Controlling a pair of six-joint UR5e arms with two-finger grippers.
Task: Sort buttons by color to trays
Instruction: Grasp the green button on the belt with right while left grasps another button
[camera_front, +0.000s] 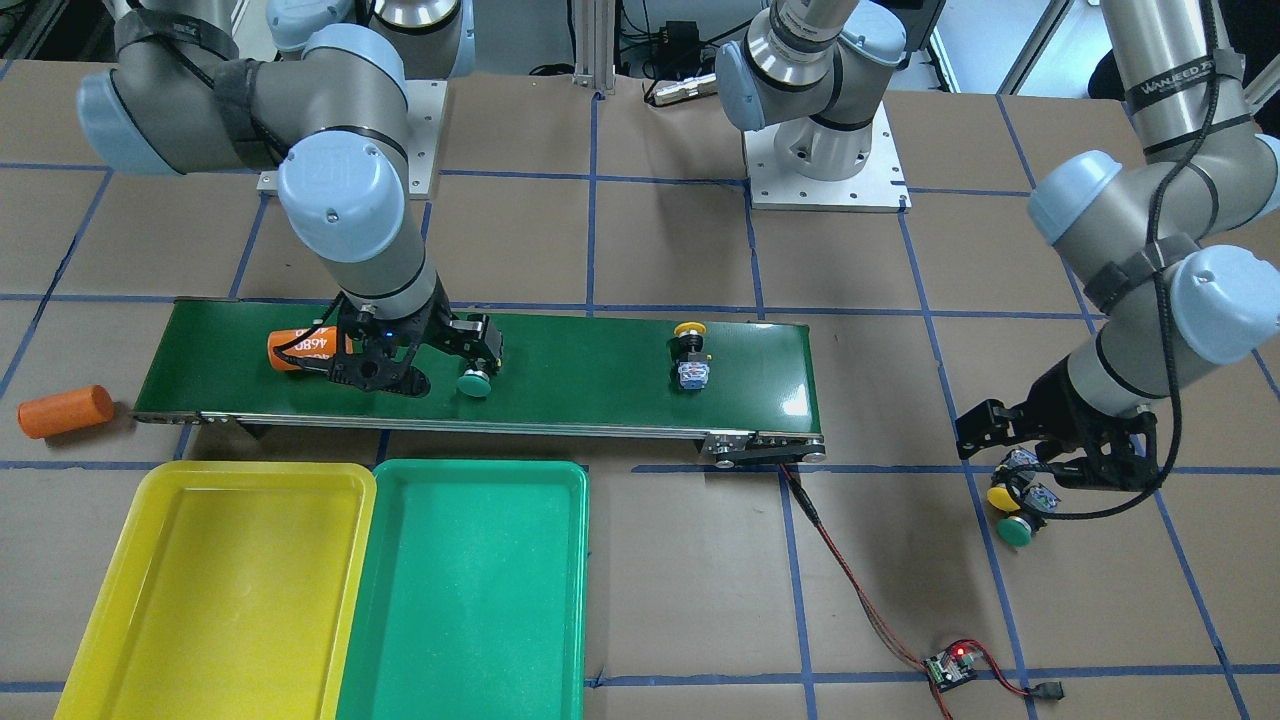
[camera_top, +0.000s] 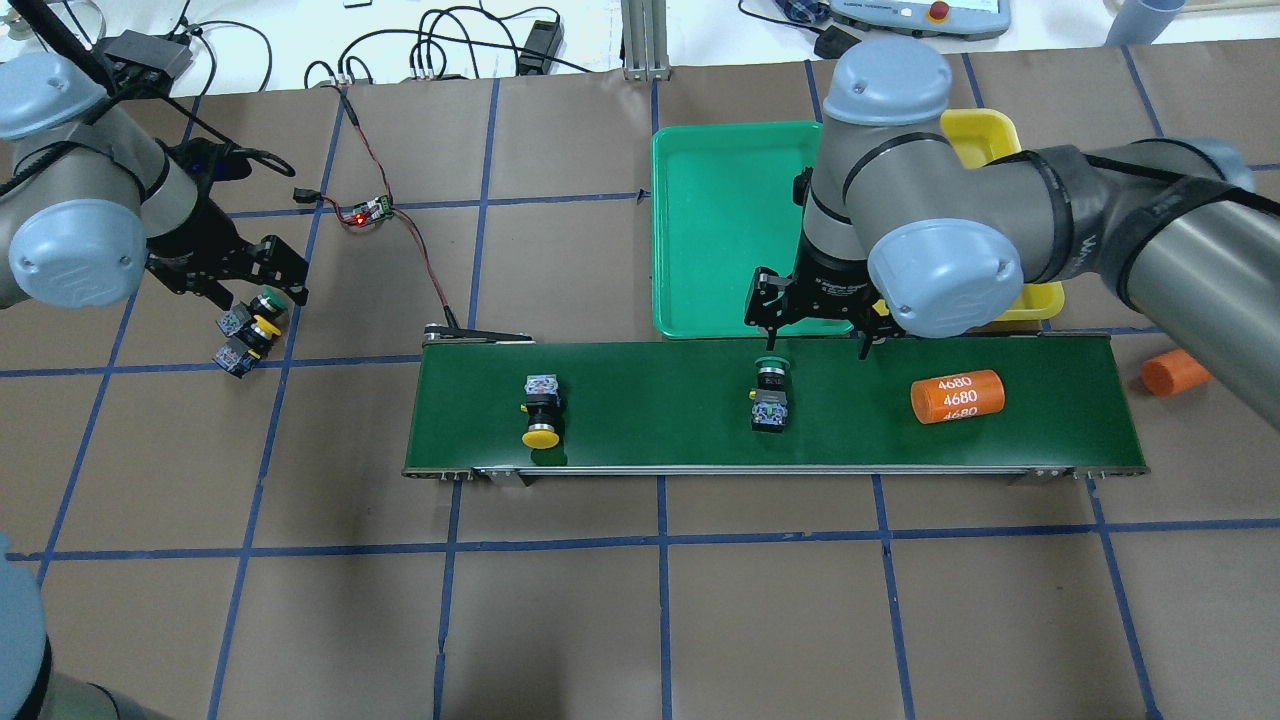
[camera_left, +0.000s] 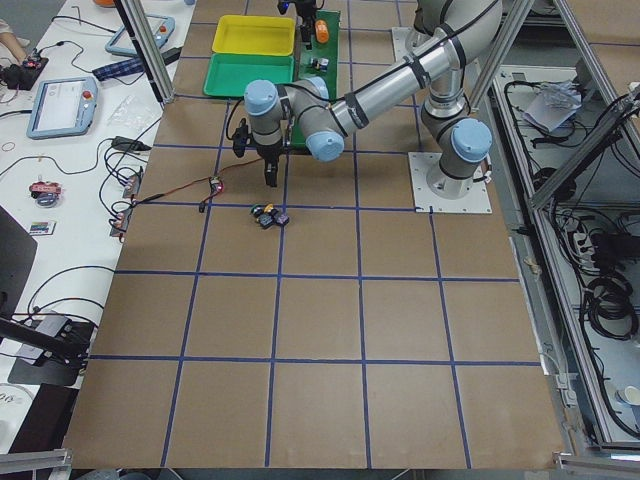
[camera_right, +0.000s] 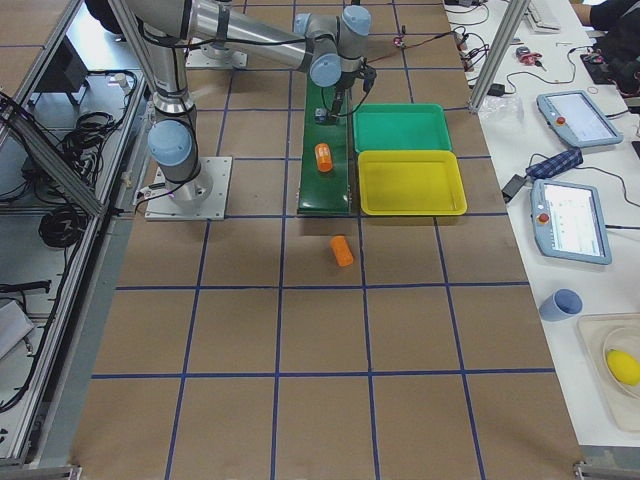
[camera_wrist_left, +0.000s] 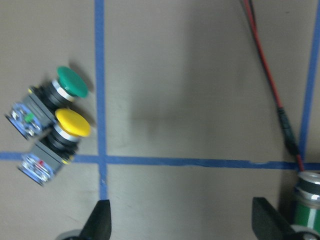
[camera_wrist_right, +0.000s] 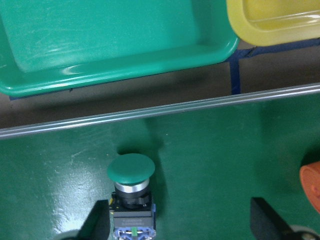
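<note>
**Now the right end effector (camera_wrist_right: 182, 225) hangs spread over a green button (camera_wrist_right: 131, 192)**

That green button lies on its side on the dark green conveyor belt (camera_top: 650, 400), cap toward the green tray (camera_front: 470, 590). In the right wrist view its block sits just beside one fingertip, and nothing is pinched. The green tray lies just past the belt's edge, right beside the yellow tray (camera_front: 220, 590). Well apart along the belt, a yellow button (camera_top: 541, 408) lies on its side, cap pointing away from the trays. On the other side of the green button, an orange cylinder (camera_top: 957, 397) printed 4680 rests on the belt. A second orange cylinder (camera_top: 1172, 372) lies on the table (camera_top: 640, 600) off the belt's end. The left end effector (camera_wrist_left: 182, 220) is spread too, holding nothing, over the table. Near it, outside its fingers, a second green button (camera_wrist_left: 71, 82) and a second yellow button (camera_wrist_left: 72, 122) lie touching each other on the table, well apart from both trays.
</note>
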